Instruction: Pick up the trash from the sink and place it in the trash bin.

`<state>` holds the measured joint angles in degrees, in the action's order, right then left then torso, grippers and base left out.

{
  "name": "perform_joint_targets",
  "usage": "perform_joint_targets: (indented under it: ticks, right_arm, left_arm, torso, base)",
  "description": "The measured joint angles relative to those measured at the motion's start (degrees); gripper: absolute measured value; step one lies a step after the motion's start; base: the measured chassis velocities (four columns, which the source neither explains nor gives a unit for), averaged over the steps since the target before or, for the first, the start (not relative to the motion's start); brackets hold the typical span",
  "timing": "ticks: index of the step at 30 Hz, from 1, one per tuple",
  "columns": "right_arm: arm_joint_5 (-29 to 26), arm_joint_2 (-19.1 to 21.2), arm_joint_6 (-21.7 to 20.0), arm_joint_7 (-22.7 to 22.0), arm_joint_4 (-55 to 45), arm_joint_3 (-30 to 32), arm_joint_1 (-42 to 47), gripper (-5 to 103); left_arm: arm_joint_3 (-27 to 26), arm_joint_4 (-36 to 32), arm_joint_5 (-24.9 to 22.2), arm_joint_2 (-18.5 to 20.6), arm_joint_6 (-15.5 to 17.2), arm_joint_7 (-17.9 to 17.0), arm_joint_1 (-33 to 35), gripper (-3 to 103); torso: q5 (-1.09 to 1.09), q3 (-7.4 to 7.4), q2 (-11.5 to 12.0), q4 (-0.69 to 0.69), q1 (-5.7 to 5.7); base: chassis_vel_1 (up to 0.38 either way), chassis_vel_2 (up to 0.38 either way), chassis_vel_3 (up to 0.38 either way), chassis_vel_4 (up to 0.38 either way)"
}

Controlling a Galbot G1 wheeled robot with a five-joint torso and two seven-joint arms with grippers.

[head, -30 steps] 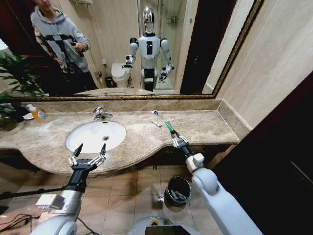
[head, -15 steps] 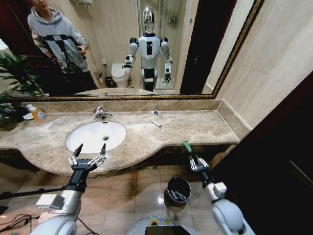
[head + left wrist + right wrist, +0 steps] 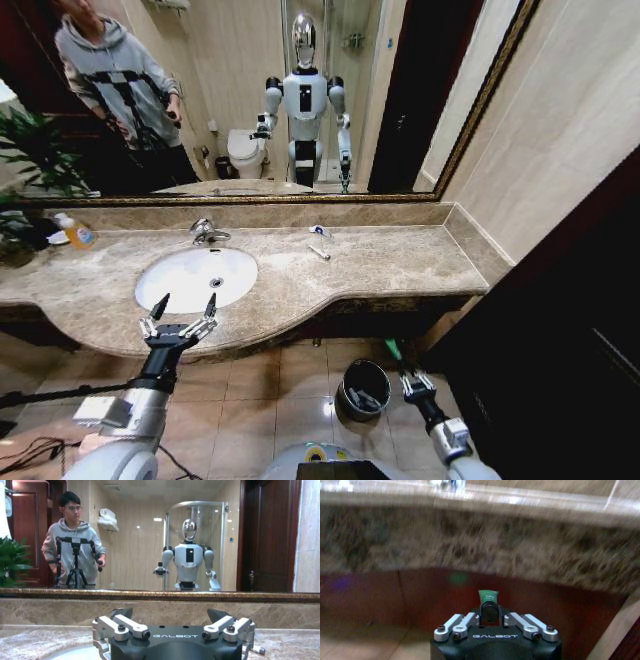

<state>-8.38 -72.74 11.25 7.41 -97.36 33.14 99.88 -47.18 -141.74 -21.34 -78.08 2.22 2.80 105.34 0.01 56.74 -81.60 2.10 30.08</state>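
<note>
My right gripper point(image 3: 414, 381) hangs low in front of the counter, just right of the trash bin point(image 3: 345, 377), a small round black bin on the floor tiles. It is shut on a short dark-green tube point(image 3: 394, 350) that sticks up from its tip; the right wrist view shows the tube point(image 3: 488, 597) pinched in the gripper point(image 3: 490, 612). My left gripper point(image 3: 180, 324) stays open at the counter's front edge before the white sink point(image 3: 180, 285), and its fingers point(image 3: 121, 612) are spread. A white tube with a blue cap point(image 3: 320, 231) and a thin white stick point(image 3: 319, 252) lie on the countertop.
A chrome faucet point(image 3: 205, 232) stands behind the basin, and an orange bottle point(image 3: 76, 232) sits at the far left of the beige marble counter point(image 3: 400, 262). A large mirror backs the counter. A wall and a dark door close in the right side.
My right arm has come down from the countertop to below the counter's edge beside the bin, with the green tube still in its grip. The left arm has not moved.
</note>
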Motion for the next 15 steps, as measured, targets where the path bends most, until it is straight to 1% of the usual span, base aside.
perform_joint_targets:
  ticks: [1, 2, 5, 6, 9, 10, 12, 13, 15]
  right_arm:
    - [1.2, 0.2, -1.3, 1.3, 1.7, -0.4, -1.1, 20]
    - [1.2, 0.2, -1.3, 1.3, 1.7, -0.4, -1.1, 20]
    - [4.1, 0.6, -5.0, 3.7, 6.4, -1.9, -5.0, 20]
    - [4.1, 0.6, -5.0, 3.7, 6.4, -1.9, -5.0, 20]
    - [8.4, 0.4, -8.9, 5.7, 14.3, -3.8, -11.5, 20]
    - [8.4, 0.4, -8.9, 5.7, 14.3, -3.8, -11.5, 20]
    - [11.1, 0.4, -11.1, 7.2, 18.9, -5.2, -15.0, 20]
    - [11.1, 0.4, -11.1, 7.2, 18.9, -5.2, -15.0, 20]
    - [13.6, 0.1, -11.6, 7.6, 23.0, -6.1, -17.8, 20]
  left_arm:
    - [0.0, 0.0, 0.0, 0.0, 0.0, 0.0, 0.0, 100]
    - [0.0, 0.0, 0.0, 0.0, 0.0, 0.0, 0.0, 100]
    - [0.0, 0.0, 0.0, 0.0, 0.0, 0.0, 0.0, 100]
    - [0.0, 0.0, 0.0, 0.0, 0.0, 0.0, 0.0, 100]
    - [0.0, 0.0, 0.0, 0.0, 0.0, 0.0, 0.0, 100]
    - [0.0, 0.0, 0.0, 0.0, 0.0, 0.0, 0.0, 100]
    - [0.0, 0.0, 0.0, 0.0, 0.0, 0.0, 0.0, 100]
    - [0.0, 0.0, 0.0, 0.0, 0.0, 0.0, 0.0, 100]
    - [0.0, 0.0, 0.0, 0.0, 0.0, 0.0, 0.0, 100]
  torso:
    - [-0.01, 0.00, 0.0, 0.00, 0.00]
    - [-0.01, 0.00, 0.0, 0.00, 0.00]
    - [-0.02, 0.00, 0.0, 0.00, 0.00]
    - [-0.02, 0.00, 0.0, 0.00, 0.00]
    - [0.00, 0.01, 0.0, 0.01, 0.01]
    - [0.00, 0.01, 0.0, 0.01, 0.01]
    - [-0.01, 0.01, 0.0, 0.01, 0.01]
    - [-0.01, 0.01, 0.0, 0.01, 0.01]
    - [-0.01, 0.01, 0.0, 0.01, 0.01]
  base:
    - [0.000, 0.000, 0.000, 0.000]
    - [0.000, 0.000, 0.000, 0.000]
    - [0.000, 0.000, 0.000, 0.000]
    - [0.000, 0.000, 0.000, 0.000]
    - [0.000, 0.000, 0.000, 0.000]
    - [0.000, 0.000, 0.000, 0.000]
    - [0.000, 0.000, 0.000, 0.000]
    - [0.000, 0.000, 0.000, 0.000]
    - [0.000, 0.000, 0.000, 0.000]
